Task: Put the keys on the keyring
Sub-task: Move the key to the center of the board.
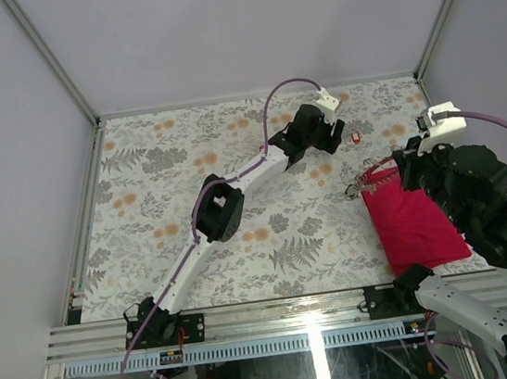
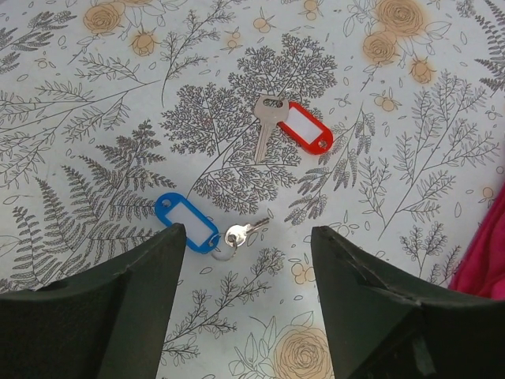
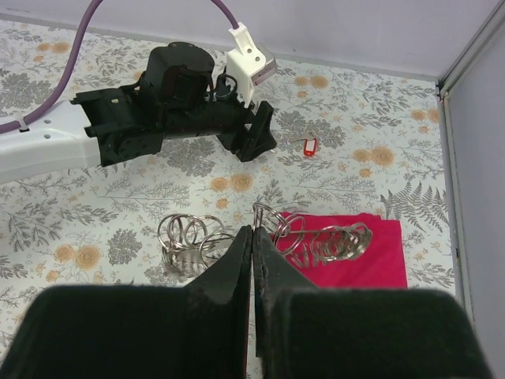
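The left gripper (image 2: 248, 233) is open wide and hangs over the blue key (image 2: 187, 221), I think so it can grab it. The red key (image 2: 308, 128) lies past it, at one o'clock. The right gripper (image 3: 252, 230) is pinched tight on the keyring (image 3: 185, 237), at ten o'clock of the red cloth (image 3: 379, 260), maybe to hold it ready.

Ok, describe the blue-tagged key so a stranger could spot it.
On the floral table, look just beyond the open left hand. Two tagged keys lie there, apart. The blue-tagged key is the one nearer the hand; the farther key wears a red tag.
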Controlling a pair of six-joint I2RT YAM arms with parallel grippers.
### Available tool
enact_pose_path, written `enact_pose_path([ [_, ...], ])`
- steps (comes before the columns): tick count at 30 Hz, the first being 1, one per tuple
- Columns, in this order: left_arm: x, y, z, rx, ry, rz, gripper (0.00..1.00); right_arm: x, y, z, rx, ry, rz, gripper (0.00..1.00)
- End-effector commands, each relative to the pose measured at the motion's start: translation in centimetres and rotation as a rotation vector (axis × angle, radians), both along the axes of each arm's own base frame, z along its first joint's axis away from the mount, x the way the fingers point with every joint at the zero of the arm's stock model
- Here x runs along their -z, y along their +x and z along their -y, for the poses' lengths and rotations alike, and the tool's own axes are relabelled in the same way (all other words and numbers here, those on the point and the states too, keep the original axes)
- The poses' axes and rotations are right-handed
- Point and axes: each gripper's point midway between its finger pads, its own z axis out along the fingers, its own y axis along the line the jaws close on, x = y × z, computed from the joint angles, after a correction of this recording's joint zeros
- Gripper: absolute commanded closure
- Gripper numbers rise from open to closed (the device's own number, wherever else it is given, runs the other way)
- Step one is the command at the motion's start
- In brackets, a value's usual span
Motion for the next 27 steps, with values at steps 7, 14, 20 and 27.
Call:
enact_pose_path([
  [7, 0.4, 1.3, 0.0, -0.023, 0.013, 0.032, 0.37, -1.3, 0.8, -1.3, -0.036, 0.046, 0.041, 1.00],
  [14, 0.8, 1.2, -0.1, -0.038, 0.036, 0.017, 0.39, -0.8, 0.8, -1.8, -0.053, 0.057, 0.023, 1.00],
  [20, 1.8, 0.6, -0.9, -0.052, 0.083, -0.026, 0.41, -0.5, 1.0, -1.8, -0.051, 0.055, 0.020, 1.00],
  [27, 2.1, 0.5, -0.8, -0.048, 0.101, -0.029, 0.50, -0.3, 1.1, -2.0, -0.057, 0.048, 0.014, 1.00],
])
